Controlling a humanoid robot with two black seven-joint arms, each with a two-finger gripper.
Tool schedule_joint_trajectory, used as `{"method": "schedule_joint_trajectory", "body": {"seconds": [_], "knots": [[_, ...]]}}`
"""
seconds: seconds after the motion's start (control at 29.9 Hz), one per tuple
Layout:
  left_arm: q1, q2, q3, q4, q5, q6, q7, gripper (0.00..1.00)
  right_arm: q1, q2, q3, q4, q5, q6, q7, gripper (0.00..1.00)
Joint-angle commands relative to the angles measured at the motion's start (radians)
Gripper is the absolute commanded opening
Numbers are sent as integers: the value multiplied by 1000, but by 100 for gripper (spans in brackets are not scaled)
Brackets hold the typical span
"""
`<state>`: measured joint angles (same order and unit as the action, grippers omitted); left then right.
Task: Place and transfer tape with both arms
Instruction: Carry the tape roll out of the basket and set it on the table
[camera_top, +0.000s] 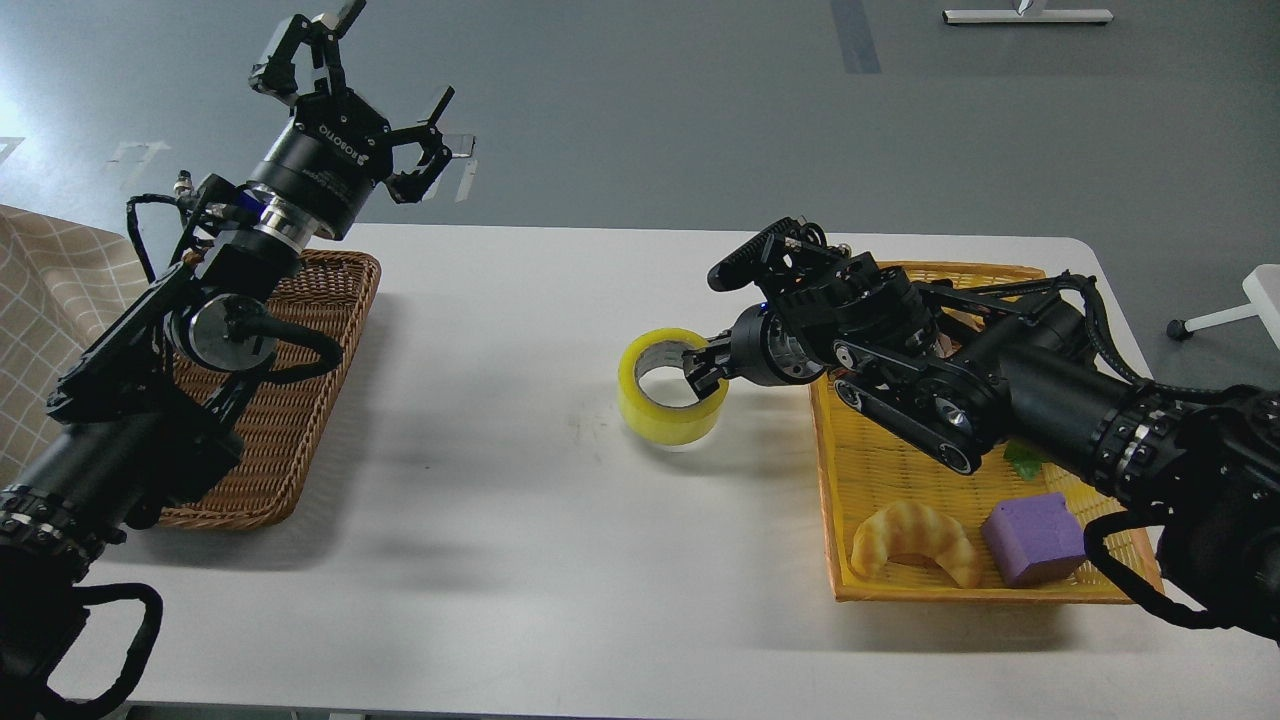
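Observation:
The yellow tape roll (668, 422) with a grey-white core sits low at the table's middle, touching or just above the white tabletop. My right gripper (706, 368) reaches in from the right and is shut on the roll's right rim, one finger inside the core and one outside. My left gripper (365, 92) is open and empty, raised high past the far end of the brown wicker basket (300, 430), far left of the tape.
A yellow plastic basket (880, 470) at the right holds a croissant toy (912, 540), a purple block (1035, 538) and green leaves (1022, 458); my right arm covers its far half. A checked cloth (50, 300) lies at the far left.

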<state>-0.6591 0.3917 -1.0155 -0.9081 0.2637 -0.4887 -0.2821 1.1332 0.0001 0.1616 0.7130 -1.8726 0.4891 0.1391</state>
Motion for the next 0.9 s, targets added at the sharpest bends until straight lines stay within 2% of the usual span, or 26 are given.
{"method": "schedule_joint_trajectory", "body": {"seconds": [0.0,0.87], "knots": [[1,1,0,0,0,0,0,98,-6,0,15,8,1,0,0,0],[3,4,0,0,-1,0,0,98,-35,0,7,43,4,0,2,0]]}}
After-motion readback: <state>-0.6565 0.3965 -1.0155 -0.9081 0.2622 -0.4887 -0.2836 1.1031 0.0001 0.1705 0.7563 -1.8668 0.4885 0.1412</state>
